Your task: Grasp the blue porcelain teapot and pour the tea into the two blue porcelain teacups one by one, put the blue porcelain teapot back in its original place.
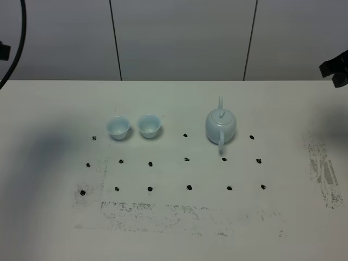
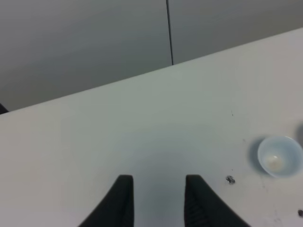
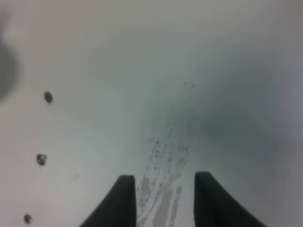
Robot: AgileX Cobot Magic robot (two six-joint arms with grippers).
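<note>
The blue porcelain teapot (image 1: 221, 126) stands upright on the white table, right of the middle, spout to the far side and handle to the near side. The two blue porcelain teacups (image 1: 118, 128) (image 1: 150, 126) stand side by side to its left. One teacup (image 2: 280, 156) shows in the left wrist view, well off to the side of my left gripper (image 2: 156, 180), which is open and empty above bare table. My right gripper (image 3: 163, 178) is open and empty above a scuffed patch, far from the teapot. Both grippers' fingertips show at the edges of the high view.
Rows of small black marks (image 1: 186, 159) dot the white table (image 1: 174, 228). Grey scuff patches lie at the right (image 1: 324, 174) and near the front (image 1: 179, 212). A grey panelled wall (image 1: 179, 38) stands behind the table's far edge. A black arm part (image 1: 336, 68) shows at the right edge.
</note>
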